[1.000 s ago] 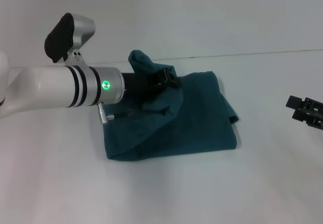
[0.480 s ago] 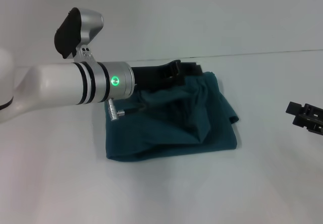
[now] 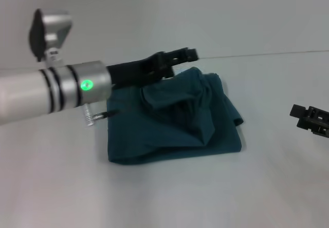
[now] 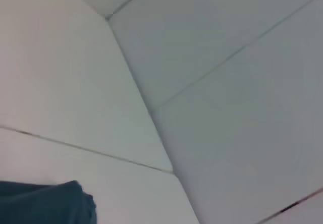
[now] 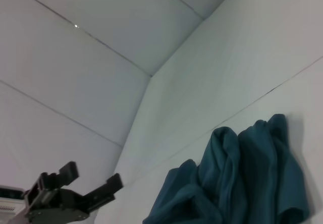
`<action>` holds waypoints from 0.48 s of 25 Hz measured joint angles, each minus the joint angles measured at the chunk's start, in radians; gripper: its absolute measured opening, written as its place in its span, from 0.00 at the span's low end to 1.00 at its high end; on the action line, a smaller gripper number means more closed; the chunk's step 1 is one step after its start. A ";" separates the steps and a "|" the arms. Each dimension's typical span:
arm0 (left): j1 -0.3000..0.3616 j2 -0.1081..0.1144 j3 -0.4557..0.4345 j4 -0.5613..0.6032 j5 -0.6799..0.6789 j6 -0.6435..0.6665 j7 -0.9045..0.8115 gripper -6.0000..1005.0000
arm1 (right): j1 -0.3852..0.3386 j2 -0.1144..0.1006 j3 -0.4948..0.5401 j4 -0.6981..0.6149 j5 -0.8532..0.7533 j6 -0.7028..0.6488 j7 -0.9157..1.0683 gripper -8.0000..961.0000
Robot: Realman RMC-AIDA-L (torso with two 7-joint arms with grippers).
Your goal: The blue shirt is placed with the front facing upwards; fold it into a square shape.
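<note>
The blue shirt (image 3: pixel 175 122) lies on the white table as a rough, rumpled rectangle, plain teal side up, with a loose flap bunched on its far half. My left gripper (image 3: pixel 186 55) hovers just above the shirt's far edge, open and holding nothing. The right wrist view shows the left gripper (image 5: pixel 93 179) from farther off, fingers apart, beside the shirt (image 5: pixel 242 178). A corner of the shirt (image 4: pixel 45 204) shows in the left wrist view. My right gripper (image 3: pixel 311 120) rests at the table's right side, away from the cloth, open.
The white table (image 3: pixel 169 197) stretches around the shirt on all sides. A white wall (image 3: pixel 205 12) rises behind the table's far edge. Nothing else lies on the surface.
The left gripper let go of the raised fold, which dropped onto the shirt. It then lifted. The right arm barely moved.
</note>
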 joint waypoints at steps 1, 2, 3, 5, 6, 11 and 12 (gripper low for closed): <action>0.027 0.005 -0.013 0.021 0.005 0.033 0.001 0.89 | 0.003 -0.003 0.000 -0.003 -0.010 -0.004 0.001 0.96; 0.047 0.013 -0.023 0.037 0.014 0.063 0.002 0.90 | 0.008 -0.008 -0.001 -0.007 -0.023 -0.011 0.004 0.96; 0.064 0.024 -0.035 0.051 0.028 0.094 0.002 0.91 | 0.014 -0.014 -0.001 -0.010 -0.038 -0.014 0.007 0.96; 0.090 0.044 -0.067 0.067 0.079 0.160 0.000 0.94 | 0.028 -0.026 -0.001 -0.011 -0.072 -0.022 0.012 0.96; 0.098 0.055 -0.097 0.070 0.127 0.196 -0.003 0.95 | 0.034 -0.029 -0.001 -0.012 -0.086 -0.023 0.013 0.96; 0.122 0.067 -0.236 0.072 0.382 0.217 -0.073 0.95 | 0.067 -0.045 0.003 -0.012 -0.143 -0.025 0.023 0.96; 0.128 0.064 -0.241 0.072 0.401 0.185 -0.101 0.95 | 0.071 -0.046 0.004 -0.012 -0.147 -0.026 0.024 0.96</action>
